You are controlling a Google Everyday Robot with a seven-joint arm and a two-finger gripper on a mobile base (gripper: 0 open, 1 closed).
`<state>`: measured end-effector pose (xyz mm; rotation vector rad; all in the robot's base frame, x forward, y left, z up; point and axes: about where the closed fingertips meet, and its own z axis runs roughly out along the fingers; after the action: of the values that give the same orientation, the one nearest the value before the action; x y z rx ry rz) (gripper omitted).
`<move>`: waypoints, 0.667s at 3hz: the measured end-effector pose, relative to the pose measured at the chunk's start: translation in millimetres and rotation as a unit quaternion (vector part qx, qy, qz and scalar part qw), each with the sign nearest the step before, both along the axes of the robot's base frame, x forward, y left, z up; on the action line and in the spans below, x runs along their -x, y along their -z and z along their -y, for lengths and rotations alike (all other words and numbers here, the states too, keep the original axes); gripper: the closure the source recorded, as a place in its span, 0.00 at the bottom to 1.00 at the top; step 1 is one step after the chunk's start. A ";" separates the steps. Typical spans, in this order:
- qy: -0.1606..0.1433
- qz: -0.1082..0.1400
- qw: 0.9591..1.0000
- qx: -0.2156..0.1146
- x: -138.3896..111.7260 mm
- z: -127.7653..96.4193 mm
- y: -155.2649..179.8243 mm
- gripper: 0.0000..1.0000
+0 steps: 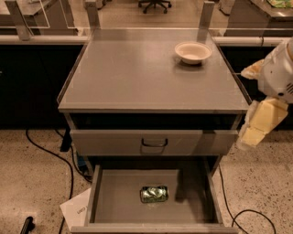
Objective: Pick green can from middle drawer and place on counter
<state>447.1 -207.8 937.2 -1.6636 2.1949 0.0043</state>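
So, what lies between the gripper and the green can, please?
Camera view: gripper hangs right of the counter; the drawer front's right end and bare middle drawer floor intervene.

Speckled terrazzo floor [32, 183] spread all round the grey cabinet [105, 142]. Left of the cabinet, a black cable [51, 154] snaked across the floor, and a white sheet of paper [77, 211] lay by its lower left corner. A second cable [252, 211] looped to its right. Behind the cabinet ran dark panels [27, 82], with two grey posts [92, 13] rising and an office chair base [154, 4] beyond. The gripper [258, 125] hung just right of the cabinet.
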 end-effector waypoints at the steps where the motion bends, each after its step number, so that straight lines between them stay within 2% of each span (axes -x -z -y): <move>1: 0.013 0.004 0.999 -0.048 -8.7 -5.2 34.3 0.00; 2: 0.010 -0.010 0.997 -0.078 -18.5 -18.1 67.0 0.00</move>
<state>465.7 -189.6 870.2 -1.5630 2.1659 0.1840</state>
